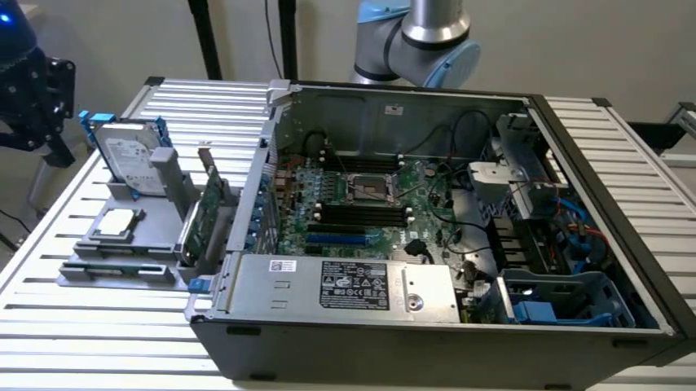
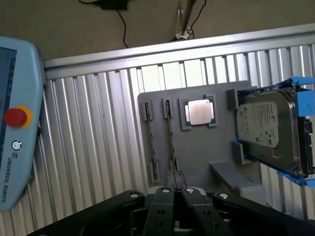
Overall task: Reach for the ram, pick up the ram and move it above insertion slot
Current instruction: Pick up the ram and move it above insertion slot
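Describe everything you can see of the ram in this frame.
The ram shows edge-on as a thin dark strip, standing on its long edge in a slot of the grey holder, beside the processor chip. Small clips flank both ends. The shut claw hangs well above it, not touching.

**Gripper shut, arm joint at twelve o'clock**

In the exterior view the arm (image 1: 419,37) shows at twelve o'clock. A silver tube runs down into a rounded joint housing (image 1: 435,57) with pale-blue caps, and a second blue-capped section lies just toward nine o'clock of it. In the wrist view the gripper (image 2: 175,189) is seen along its own black body. Its two black fingers (image 2: 166,196) slant in toward each other and meet at the tips, pressed together. Bright screw heads sit on the linkage on either side of them.
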Controlling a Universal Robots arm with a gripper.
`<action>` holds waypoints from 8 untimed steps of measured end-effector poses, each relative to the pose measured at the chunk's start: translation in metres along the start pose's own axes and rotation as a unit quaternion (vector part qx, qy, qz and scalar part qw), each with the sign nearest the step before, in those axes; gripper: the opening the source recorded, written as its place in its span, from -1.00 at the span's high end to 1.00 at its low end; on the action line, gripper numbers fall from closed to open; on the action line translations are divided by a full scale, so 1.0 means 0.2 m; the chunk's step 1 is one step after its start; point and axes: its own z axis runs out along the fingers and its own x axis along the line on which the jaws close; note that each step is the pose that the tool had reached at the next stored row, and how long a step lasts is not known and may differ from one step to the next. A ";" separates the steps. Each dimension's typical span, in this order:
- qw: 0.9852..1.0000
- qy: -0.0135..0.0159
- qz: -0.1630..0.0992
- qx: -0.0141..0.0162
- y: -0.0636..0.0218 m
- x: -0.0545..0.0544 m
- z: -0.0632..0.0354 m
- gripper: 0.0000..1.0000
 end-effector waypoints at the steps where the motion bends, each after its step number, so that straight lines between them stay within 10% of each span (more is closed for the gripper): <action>1: 1.000 0.000 -0.009 0.000 0.000 0.00 0.000 0.79; 8: 0.997 0.002 -0.073 0.002 0.000 0.00 0.003 0.79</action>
